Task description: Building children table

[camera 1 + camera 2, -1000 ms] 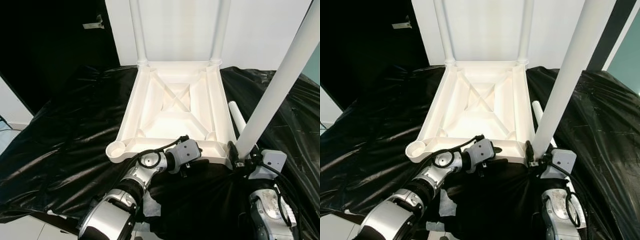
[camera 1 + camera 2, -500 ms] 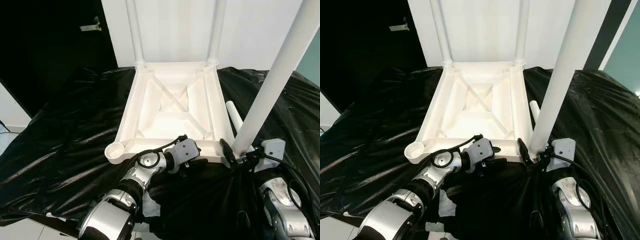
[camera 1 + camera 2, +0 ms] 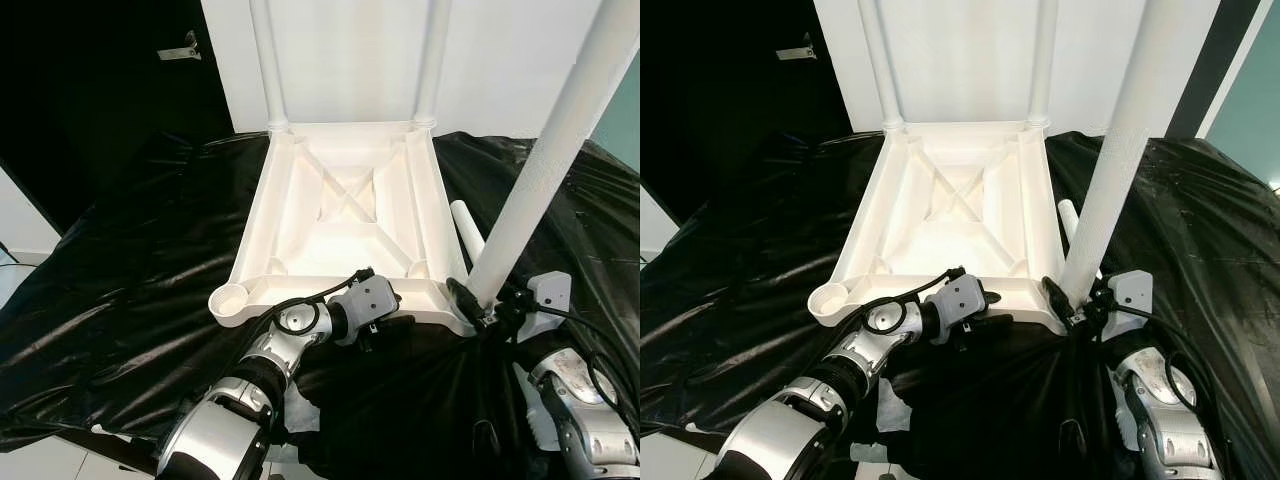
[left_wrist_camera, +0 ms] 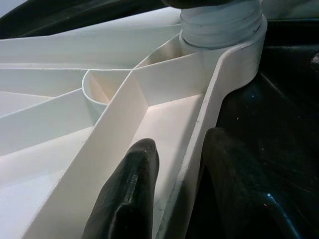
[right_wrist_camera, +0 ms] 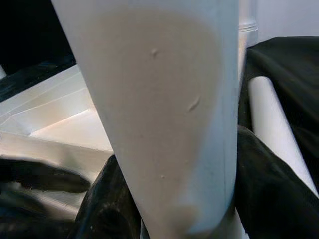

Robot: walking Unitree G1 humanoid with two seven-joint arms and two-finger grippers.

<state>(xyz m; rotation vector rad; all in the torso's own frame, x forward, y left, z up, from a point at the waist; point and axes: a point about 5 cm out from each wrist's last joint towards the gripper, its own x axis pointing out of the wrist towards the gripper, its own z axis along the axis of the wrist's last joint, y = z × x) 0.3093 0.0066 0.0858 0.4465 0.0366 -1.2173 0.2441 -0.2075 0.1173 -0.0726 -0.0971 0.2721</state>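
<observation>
White plastic upturned tabletop [image 3: 345,215] near rim clamped by left pincer [image 4: 172,191]. Right pincer [image 3: 485,308] grips long white leg tube [image 3: 545,160] near its base, axis tilted up-right, base at the near-right corner socket beside it.

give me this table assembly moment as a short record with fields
tabletop: white, upside down on the black sheet
far legs: two fitted upright
near left socket: empty
left gripper: fingers straddle the tabletop's near rim
right gripper: shut on leg, leaning at the near right corner
spare leg: lying beside the tabletop's right edge
</observation>
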